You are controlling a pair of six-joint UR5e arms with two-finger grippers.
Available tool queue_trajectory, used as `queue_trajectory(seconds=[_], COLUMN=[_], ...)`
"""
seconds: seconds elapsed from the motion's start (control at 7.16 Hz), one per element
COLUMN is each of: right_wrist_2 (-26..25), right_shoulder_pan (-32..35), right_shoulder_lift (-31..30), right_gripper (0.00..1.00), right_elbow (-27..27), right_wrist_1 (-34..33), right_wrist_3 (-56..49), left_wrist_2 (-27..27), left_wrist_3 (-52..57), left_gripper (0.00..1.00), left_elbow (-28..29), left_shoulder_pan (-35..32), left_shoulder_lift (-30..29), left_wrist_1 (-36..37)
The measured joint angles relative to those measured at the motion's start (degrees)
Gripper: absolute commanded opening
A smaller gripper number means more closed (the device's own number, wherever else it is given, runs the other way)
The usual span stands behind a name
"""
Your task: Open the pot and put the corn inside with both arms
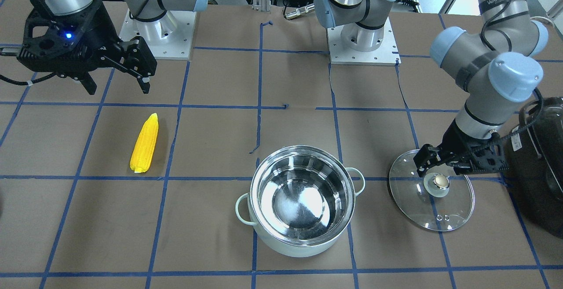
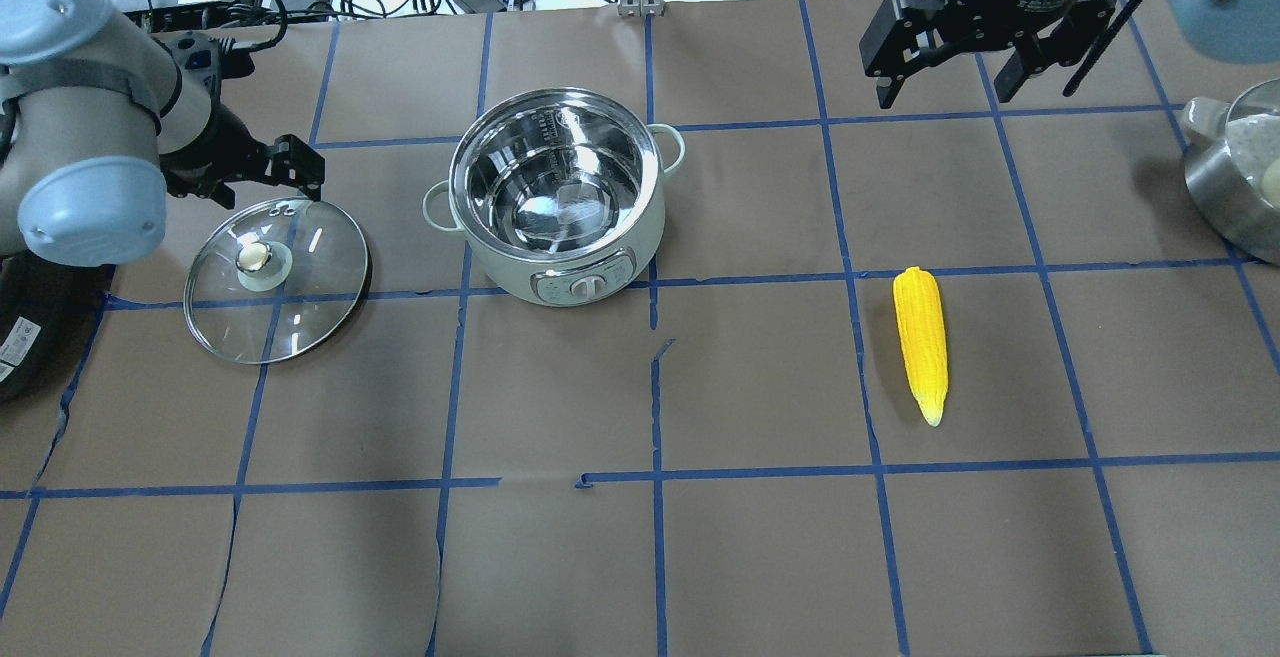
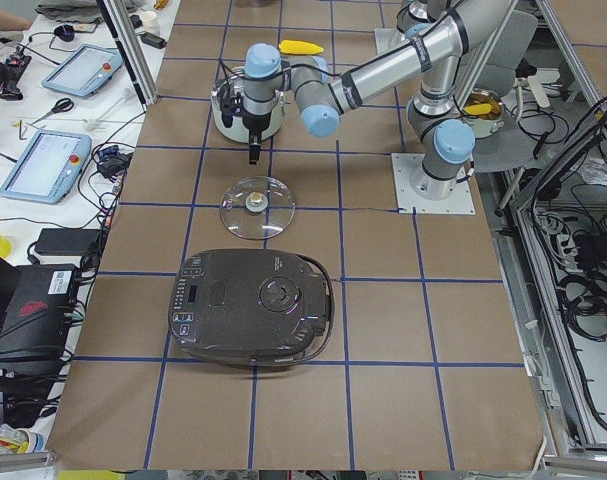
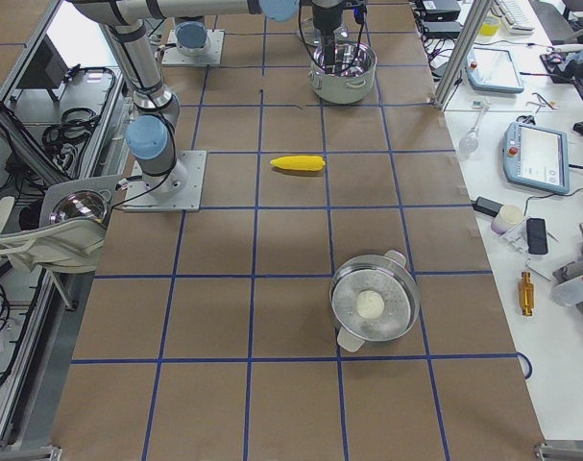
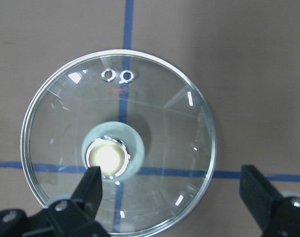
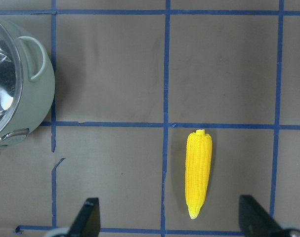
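Observation:
The mint-green pot stands open near the table's middle, its steel inside empty; it also shows in the overhead view and in the right wrist view. Its glass lid lies flat on the table beside the pot, with the metal knob up. My left gripper hovers open well above the lid, holding nothing. The yellow corn lies on the table on the pot's other side. My right gripper is open and empty, raised above the corn.
A large black appliance sits beyond the lid at the table's end on my left. A steel pot holding something white stands at the end on my right. Blue tape lines cross the brown table cover.

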Motion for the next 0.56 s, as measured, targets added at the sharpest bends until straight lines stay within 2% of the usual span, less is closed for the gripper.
queue_trajectory(seconds=[0.28,0.42,0.56], right_wrist_2=[0.0,-0.1,-0.2], right_shoulder_pan=[0.0,-0.1,-0.1], right_shoulder_lift=[0.0,0.0,0.0], right_gripper=[1.0,1.0,1.0], right_elbow=[0.0,0.0,0.0], right_wrist_1=[0.0,0.0,0.0], right_wrist_3=[0.0,0.0,0.0], left_wrist_2=[0.6,0.7,1.0], left_wrist_3=[-5.9,-7.9,-9.0], left_gripper=[1.0,1.0,1.0], left_elbow=[9.0,12.3,14.3], left_shoulder_pan=[-5.3,-7.1,-8.9], left_shoulder_lift=[5.2,7.1,8.5], left_wrist_1=[-15.9,-21.4,-23.9])
